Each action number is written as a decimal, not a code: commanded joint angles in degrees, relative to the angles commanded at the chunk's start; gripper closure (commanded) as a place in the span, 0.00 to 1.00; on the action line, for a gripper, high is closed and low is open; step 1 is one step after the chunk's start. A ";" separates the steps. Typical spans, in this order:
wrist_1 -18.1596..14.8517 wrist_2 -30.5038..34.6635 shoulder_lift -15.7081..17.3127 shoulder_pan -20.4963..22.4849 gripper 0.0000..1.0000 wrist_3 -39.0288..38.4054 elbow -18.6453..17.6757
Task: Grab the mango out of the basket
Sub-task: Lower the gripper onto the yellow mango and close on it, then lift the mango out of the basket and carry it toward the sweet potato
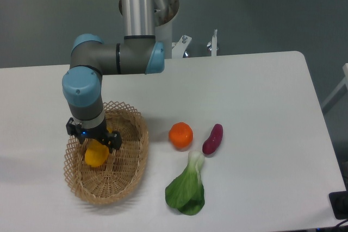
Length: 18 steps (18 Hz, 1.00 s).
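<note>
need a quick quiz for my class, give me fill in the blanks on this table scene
1. The smooth yellow-orange mango lies inside the oval woven wicker ____.
2. The two-finger gripper is directly above the ____.
3. The round orange fruit sits between the basket and the dark ____ oblong vegetable.

Missing words: basket; mango; purple

The basket (126, 173) is light-tan woven wicker, rough, with an open lattice rim. Inside it the mango (95, 155) looks smooth and waxy yellow-orange. The claw (93, 140) over it is matt black. Right of the basket, the orange (181, 135) has a slight sheen, the purple vegetable (212, 139) is smooth and glossy, and the greens (186, 188) are leafy and matt. The tabletop (255, 107) is smooth matt white.
</note>
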 joint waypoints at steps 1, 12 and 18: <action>0.00 0.00 0.00 0.00 0.08 0.00 0.00; 0.70 2.11 -0.09 -0.26 0.48 0.09 -0.17; 0.70 2.11 1.49 -0.09 0.52 0.79 0.26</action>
